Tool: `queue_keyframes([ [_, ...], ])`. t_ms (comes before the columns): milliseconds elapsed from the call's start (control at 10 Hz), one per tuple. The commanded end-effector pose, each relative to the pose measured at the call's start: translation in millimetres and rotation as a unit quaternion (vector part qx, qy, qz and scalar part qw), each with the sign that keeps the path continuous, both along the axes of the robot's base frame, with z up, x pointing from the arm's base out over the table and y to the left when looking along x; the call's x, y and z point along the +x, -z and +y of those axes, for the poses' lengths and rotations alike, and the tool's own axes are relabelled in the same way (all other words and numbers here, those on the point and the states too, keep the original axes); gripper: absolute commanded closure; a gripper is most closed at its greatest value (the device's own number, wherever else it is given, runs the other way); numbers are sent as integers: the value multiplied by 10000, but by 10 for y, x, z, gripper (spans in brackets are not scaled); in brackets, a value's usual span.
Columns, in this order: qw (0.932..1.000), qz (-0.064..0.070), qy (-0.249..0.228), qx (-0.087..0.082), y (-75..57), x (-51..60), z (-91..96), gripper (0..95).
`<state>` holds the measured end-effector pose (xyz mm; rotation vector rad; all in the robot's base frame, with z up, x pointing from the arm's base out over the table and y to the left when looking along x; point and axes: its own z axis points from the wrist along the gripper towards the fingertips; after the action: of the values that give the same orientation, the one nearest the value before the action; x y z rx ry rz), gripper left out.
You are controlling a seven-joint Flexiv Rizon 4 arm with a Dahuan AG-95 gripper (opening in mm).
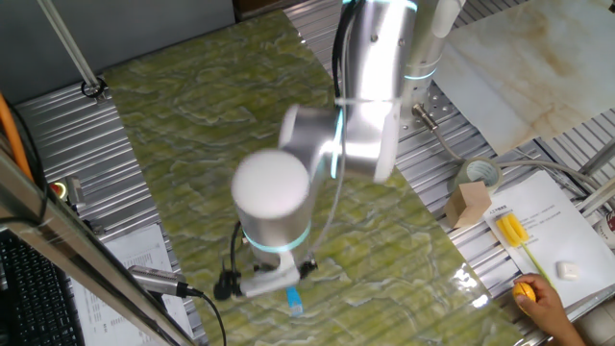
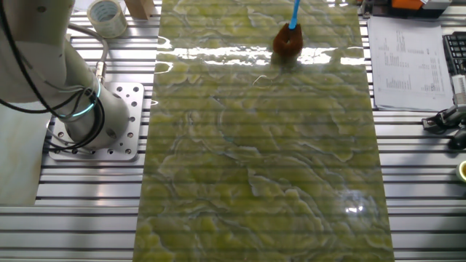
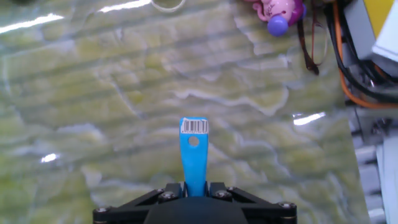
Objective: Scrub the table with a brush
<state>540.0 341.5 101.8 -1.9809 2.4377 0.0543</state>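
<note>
My gripper is shut on the light-blue handle of the brush, whose barcoded end sticks out past the fingers. The bristles are hidden in the hand view. In the other fixed view the reddish-brown tuft of the brush rests on the yellow-green marbled table near its far end, with the handle rising out of frame. In one fixed view the arm covers most of the gripper, and a bit of blue handle pokes out below it over the table.
A tape roll, a wooden block, a yellow long-handled tool and a person's hand lie right of the table. The arm's base stands on the ribbed frame. A pink toy and cables sit at the far end.
</note>
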Motion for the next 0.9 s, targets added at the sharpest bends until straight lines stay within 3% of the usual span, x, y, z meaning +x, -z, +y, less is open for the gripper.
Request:
queue_keyframes([
  [100, 10000, -18, 17, -10, -94, -69, -198, 950],
  [600, 9999, -5, -99, -58, -341, -269, -644, 950],
  [900, 9999, -11, -113, -63, -363, -357, -801, 950],
])
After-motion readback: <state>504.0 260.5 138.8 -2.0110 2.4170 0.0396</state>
